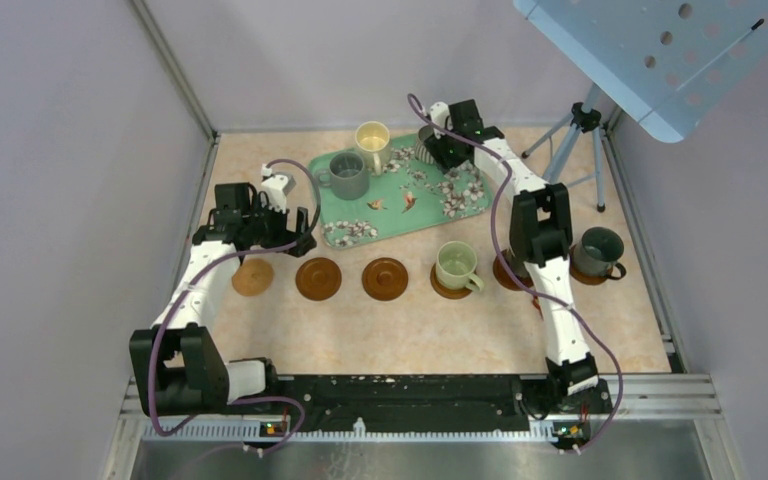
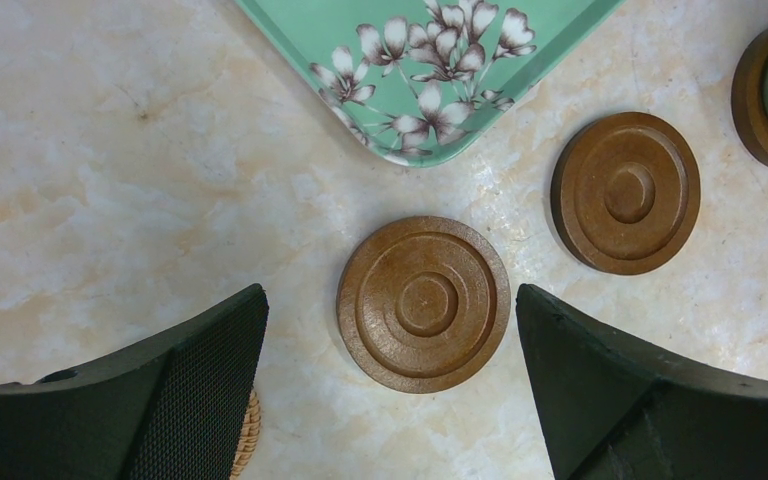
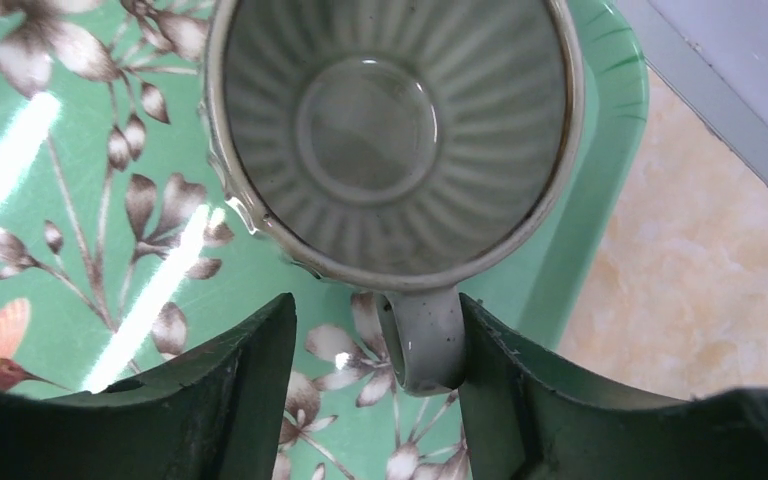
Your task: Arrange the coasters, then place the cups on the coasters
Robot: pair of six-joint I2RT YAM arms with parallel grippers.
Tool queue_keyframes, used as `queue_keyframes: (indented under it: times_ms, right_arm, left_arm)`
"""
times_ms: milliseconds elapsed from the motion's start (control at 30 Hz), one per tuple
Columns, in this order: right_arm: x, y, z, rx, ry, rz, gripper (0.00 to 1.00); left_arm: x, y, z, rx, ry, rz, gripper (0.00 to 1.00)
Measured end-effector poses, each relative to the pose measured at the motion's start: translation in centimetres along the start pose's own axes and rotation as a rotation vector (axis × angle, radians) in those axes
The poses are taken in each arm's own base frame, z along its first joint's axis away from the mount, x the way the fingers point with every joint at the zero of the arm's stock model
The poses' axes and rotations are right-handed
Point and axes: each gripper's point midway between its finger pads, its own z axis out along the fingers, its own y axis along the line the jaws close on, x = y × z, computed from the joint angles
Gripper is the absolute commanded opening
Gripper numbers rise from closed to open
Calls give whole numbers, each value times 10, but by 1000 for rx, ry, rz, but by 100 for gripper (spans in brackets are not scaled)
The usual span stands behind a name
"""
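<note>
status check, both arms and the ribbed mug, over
Left end effector open, empty, above a bare coaster. Right end effector open, straddling ribbed mug handle, not clamped. Mug on tray, nothing blocking.

Plain pale-lilac walls point(image 1: 60, 150) at 9, 12, 3 o'clock; beige marbled tabletop point(image 1: 360, 335) centre; light-blue perforated metal panel point(image 1: 610, 40), grey tripod point(image 1: 587, 120) at 2 o'clock.

The left arm point(image 1: 196, 276) and right arm point(image 1: 561, 312) share white links, black joint housings and looping purple cables point(image 1: 310, 178). Their fingers point(image 2: 195, 395) are dark wedges; one inner face seems finely cross-hatched, like rubber mesh.
</note>
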Motion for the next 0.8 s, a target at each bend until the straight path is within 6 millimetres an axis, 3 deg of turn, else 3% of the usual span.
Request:
queue_keyframes:
  times_ms: [100,333,433,800]
  right_arm:
    - [-3,3,0,-17,-15,9,48]
    - [-9,3,1,-13,-36,32,22]
    - [-10,3,1,-13,-39,49,0]
    - [-3,18,-8,-71,-37,87,0]
  left_arm:
    - [0,1,0,-8,-1,2,99]
    - [-4,3,-3,-26,-14,10,99]
    - [-4,4,-3,-27,-15,10,99]
    - [-6,3,-4,-29,-26,8,99]
